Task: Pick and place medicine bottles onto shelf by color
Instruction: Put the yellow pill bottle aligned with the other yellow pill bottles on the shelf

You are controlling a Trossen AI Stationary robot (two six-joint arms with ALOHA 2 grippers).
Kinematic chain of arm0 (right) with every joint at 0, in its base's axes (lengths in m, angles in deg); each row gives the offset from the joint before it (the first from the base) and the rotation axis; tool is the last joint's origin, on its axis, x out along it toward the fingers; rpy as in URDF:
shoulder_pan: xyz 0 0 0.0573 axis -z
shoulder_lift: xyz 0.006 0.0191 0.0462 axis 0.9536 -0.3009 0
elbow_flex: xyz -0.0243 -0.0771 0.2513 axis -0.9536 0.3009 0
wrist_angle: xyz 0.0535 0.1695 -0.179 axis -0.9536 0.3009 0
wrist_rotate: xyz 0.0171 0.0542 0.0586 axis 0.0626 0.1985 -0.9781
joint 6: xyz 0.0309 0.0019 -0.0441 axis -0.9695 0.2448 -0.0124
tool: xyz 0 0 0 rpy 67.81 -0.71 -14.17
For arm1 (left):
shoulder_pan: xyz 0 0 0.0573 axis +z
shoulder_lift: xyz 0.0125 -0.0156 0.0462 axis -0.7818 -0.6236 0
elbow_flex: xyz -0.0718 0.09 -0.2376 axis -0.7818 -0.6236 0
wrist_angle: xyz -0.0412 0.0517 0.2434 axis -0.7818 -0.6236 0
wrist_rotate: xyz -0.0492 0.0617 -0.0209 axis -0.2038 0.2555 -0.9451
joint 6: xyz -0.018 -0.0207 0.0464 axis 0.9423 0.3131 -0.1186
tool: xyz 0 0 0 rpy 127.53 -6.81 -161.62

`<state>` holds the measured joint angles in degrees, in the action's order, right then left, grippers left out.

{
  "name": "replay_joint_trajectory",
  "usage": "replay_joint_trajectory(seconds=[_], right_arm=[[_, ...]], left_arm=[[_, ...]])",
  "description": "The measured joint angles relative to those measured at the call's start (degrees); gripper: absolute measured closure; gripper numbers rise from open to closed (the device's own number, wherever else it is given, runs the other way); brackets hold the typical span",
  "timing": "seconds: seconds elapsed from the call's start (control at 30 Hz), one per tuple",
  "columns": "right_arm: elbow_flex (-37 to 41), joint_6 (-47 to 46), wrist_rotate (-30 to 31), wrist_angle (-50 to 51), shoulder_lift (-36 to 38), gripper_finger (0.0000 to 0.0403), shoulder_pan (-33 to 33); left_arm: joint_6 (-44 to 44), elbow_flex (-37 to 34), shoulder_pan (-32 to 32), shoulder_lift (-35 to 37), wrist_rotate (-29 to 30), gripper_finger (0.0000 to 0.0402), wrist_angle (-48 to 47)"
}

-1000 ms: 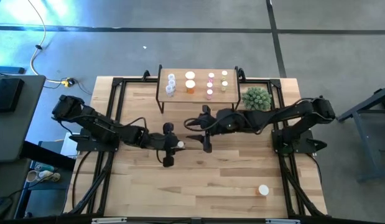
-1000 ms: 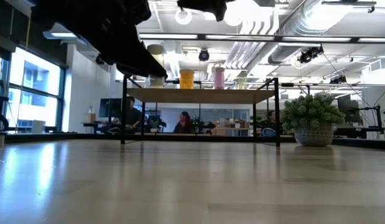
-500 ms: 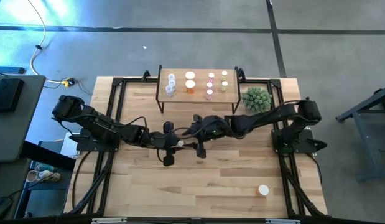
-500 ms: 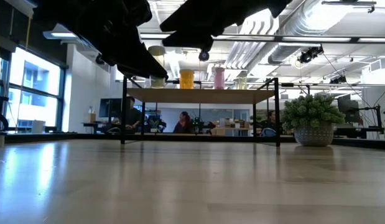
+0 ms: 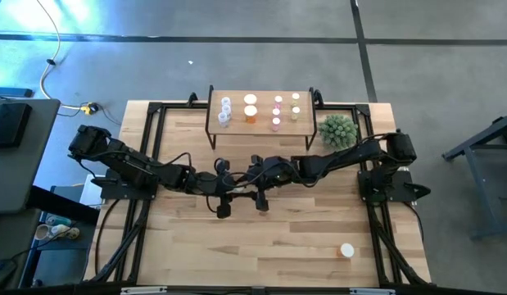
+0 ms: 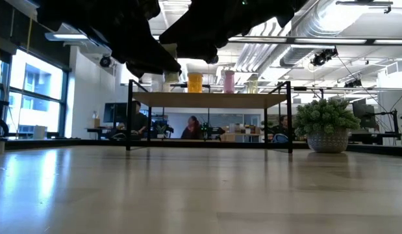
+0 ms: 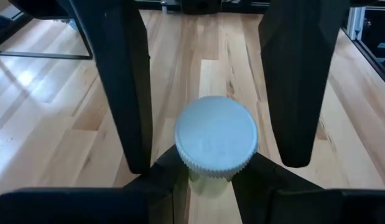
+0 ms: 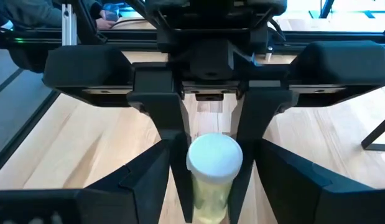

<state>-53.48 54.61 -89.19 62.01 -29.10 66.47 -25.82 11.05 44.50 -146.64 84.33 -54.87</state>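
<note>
While meeting mid-bench, left tool [image 5: 229, 191] clamped on pale yellow-green white-capped bottle [image 8: 212, 171], right tool [image 5: 255, 185] spread wide around it, small light-wood shelf [image 5: 261, 123] beyond.

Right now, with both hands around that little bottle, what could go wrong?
1. The left hand holds the bottle in the air, and the right hand is open around it. If the left lets go too early, the bottle could fall and roll.
2. The hands are very close together, so their fingers might bump.
3. The shelf already has standing bottles, and one more could knock them over.
</note>
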Motion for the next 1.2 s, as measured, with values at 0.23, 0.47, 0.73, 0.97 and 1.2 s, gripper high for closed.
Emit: replay_joint_trajectory(seconds=[0.23, 0.47, 0.73, 0.97, 1.2], right_arm=[[0.00, -0.01, 0.00, 0.80, 0.22, 0.0190, 0.00], [0.00, -0.02, 0.01, 0.98, 0.24, 0.0233, 0.02], [0.00, -0.05, 0.16, 1.08, 0.30, 0.0268, 0.07], [0.00, -0.05, 0.15, 1.40, 0.34, 0.0290, 0.07], [0.00, -0.05, 0.13, 1.42, 0.35, 0.0293, 0.04]], left_arm=[[0.00, 0.00, 0.66, 0.00, 0.00, 0.0310, 0.02], [0.00, 0.00, 0.64, 0.00, 0.00, 0.0310, 0.02], [-0.03, 0.00, 0.64, 0.00, -0.02, 0.0309, 0.04], [-0.02, 0.00, 0.62, 0.00, -0.02, 0.0309, 0.04], [-0.03, 0.00, 0.62, 0.00, 0.02, 0.0296, 0.04]])
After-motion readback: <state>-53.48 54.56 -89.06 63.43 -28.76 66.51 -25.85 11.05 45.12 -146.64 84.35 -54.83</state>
